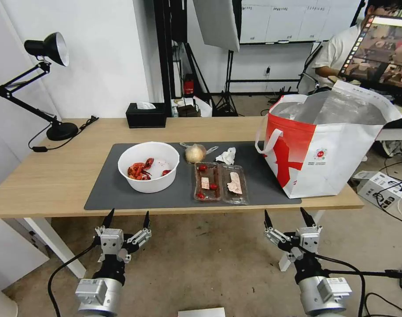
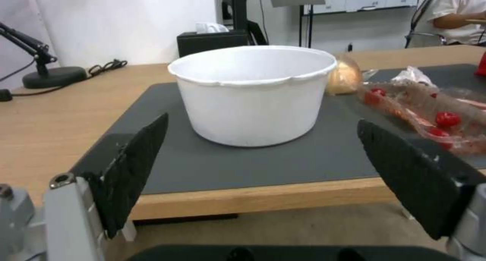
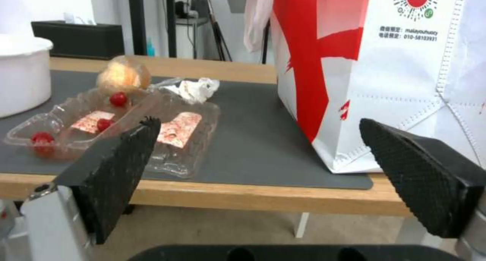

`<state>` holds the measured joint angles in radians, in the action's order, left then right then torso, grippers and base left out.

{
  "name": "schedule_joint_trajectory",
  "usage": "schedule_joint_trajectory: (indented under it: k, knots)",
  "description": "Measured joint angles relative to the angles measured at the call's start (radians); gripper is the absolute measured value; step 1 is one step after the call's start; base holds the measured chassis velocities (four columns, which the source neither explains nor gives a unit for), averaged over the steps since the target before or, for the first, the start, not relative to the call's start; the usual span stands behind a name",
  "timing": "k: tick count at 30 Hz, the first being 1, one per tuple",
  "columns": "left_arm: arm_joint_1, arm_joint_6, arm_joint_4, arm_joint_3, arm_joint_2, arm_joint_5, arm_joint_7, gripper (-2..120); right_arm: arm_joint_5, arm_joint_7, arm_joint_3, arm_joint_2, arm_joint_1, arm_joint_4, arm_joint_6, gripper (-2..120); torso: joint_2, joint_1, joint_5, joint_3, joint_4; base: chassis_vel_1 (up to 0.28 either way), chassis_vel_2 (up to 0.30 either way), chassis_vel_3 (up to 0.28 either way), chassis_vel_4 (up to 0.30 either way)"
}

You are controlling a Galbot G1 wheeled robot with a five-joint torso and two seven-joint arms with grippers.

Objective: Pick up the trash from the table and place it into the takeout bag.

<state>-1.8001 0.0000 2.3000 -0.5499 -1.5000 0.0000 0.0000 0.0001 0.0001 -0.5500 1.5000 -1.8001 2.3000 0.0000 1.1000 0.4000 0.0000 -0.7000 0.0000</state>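
A white round bowl (image 1: 148,166) (image 2: 252,94) with red crayfish shells sits on the dark grey mat (image 1: 112,185) of the light-wood table (image 1: 46,176). Right of it lie a clear two-compartment tray (image 1: 220,183) (image 3: 116,130) with cherry tomatoes, a wrapped tan lump (image 1: 195,153) (image 3: 123,75) and a crumpled white tissue (image 1: 226,156) (image 3: 196,89). The red-and-white takeout bag (image 1: 324,145) (image 3: 385,75) stands open at the mat's right end. My left gripper (image 1: 127,219) (image 2: 263,177) hangs open just in front of the table's front edge, above its top, before the bowl. My right gripper (image 1: 288,217) (image 3: 258,177) hangs open likewise, before the bag.
A black desk lamp (image 1: 51,88) stands at the table's back left, its cable trailing on the wood. A black tissue box (image 1: 146,115) sits at the back edge. White table legs (image 1: 55,246) and bare floor lie below. Boxes and cables clutter the floor at the right.
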Motion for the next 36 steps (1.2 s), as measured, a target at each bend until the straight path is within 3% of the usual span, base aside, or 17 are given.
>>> schedule_joint_trajectory:
  k: [28,30,31,34,35,36]
  knots:
    - [0.000,0.007,0.001,0.000,0.001,-0.006,-0.004,100,0.004,0.000,0.002,-0.014,0.004,0.001,-0.017,100,0.000,0.000,0.0001,0.000,-0.0002,0.000,0.000,0.000,0.000]
    - [-0.001,0.039,0.016,-0.003,0.008,-0.033,-0.025,100,0.018,0.004,0.008,-0.054,0.020,0.007,-0.070,100,0.000,0.000,-0.0002,0.000,-0.0001,0.000,0.000,0.000,0.000]
    - [-0.002,0.092,0.044,-0.011,0.020,-0.077,-0.064,100,0.037,0.010,0.017,-0.107,0.042,0.016,-0.142,100,0.000,0.000,0.0006,0.000,0.0000,0.000,0.000,0.000,0.000]
    - [-0.004,0.112,0.051,-0.009,0.022,-0.097,-0.074,100,0.055,0.014,0.026,-0.153,0.062,0.021,-0.201,100,0.000,0.000,-0.0007,0.000,0.0003,0.000,0.000,0.000,0.000]
    - [-0.007,0.168,0.079,-0.013,0.030,-0.148,-0.116,100,0.063,0.011,0.037,-0.167,0.070,0.010,-0.211,100,0.000,0.000,0.0005,0.000,0.0002,0.000,0.000,0.000,0.000]
    - [-0.007,0.168,0.079,-0.013,0.030,-0.148,-0.116,100,0.063,0.011,0.037,-0.167,0.070,0.010,-0.211,100,0.000,0.000,0.0005,0.000,0.0002,0.000,0.000,0.000,0.000]
